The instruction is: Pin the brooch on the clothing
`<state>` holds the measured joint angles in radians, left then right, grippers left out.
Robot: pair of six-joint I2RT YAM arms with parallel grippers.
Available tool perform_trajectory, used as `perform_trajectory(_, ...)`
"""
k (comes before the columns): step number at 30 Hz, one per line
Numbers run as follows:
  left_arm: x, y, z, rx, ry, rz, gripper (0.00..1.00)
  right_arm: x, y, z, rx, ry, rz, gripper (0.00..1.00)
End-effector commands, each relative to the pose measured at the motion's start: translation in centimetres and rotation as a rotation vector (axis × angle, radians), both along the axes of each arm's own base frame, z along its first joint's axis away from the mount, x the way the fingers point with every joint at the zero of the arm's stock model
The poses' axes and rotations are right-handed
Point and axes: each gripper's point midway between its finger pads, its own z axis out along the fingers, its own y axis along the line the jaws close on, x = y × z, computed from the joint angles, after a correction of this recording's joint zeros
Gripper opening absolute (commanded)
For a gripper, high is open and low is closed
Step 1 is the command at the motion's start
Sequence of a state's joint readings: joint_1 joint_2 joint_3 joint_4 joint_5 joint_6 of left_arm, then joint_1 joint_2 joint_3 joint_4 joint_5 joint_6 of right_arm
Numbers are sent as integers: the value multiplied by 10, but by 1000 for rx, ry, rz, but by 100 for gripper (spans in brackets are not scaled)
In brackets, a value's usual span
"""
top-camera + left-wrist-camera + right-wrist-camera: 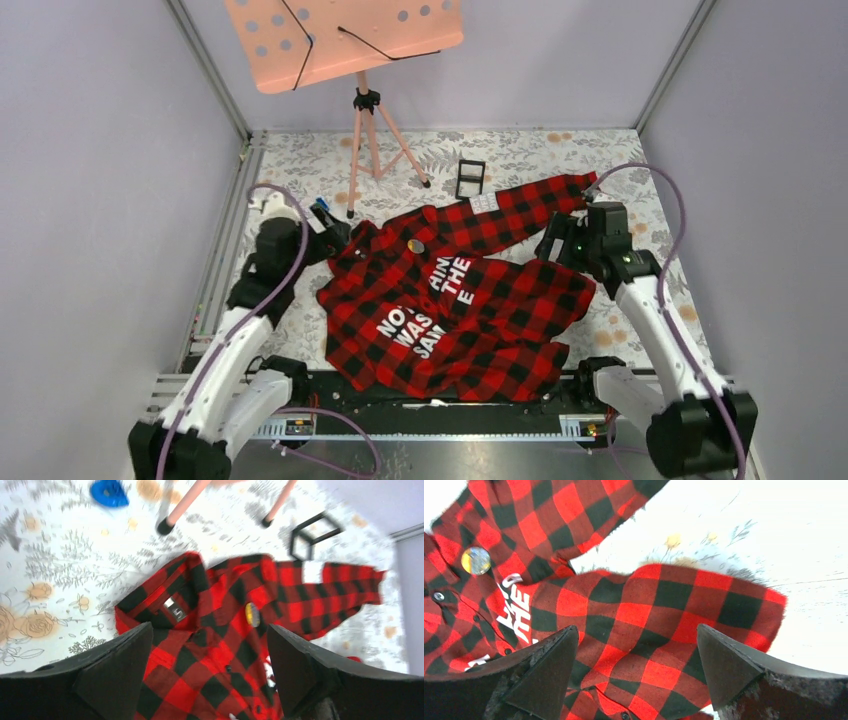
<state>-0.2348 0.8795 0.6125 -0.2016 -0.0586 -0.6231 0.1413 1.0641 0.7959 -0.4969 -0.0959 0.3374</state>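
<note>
The red-and-black check shirt (470,300) with white block letters lies spread on the floral table. The small round brooch (415,244) sits on the shirt near the collar; it also shows in the left wrist view (252,615) and in the right wrist view (476,560). My left gripper (335,238) is open and empty above the collar (172,607). My right gripper (555,245) is open and empty above the shirt's right side (674,610).
A pink music stand (345,40) stands at the back on a tripod (375,150). A small black square frame box (470,178) sits behind the shirt. A small blue object (109,493) lies left of the collar. Grey walls enclose the table.
</note>
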Motion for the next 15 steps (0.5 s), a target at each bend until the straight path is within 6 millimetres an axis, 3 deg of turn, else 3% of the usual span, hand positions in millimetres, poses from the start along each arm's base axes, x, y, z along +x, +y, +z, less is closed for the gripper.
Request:
perform_trajectory(1,-21,17,90,10,-178,40,92,-8,-37,43,-127,-202,-99,95)
perform_trajectory(5,-46,39,142,135,-284,59,99,-16,-48,93,-133,-459,-140,95)
perform_trajectory(7,-58,48,159,201,-339,58,99,-21,-52,106,-136,-557,-160,96)
perform_trajectory(9,-67,58,165,249,-391,76,99,-24,-53,109,-128,-621,-167,97)
perform_trajectory(15,-79,79,157,299,-434,165,99,-27,-55,112,-129,-655,-172,97)
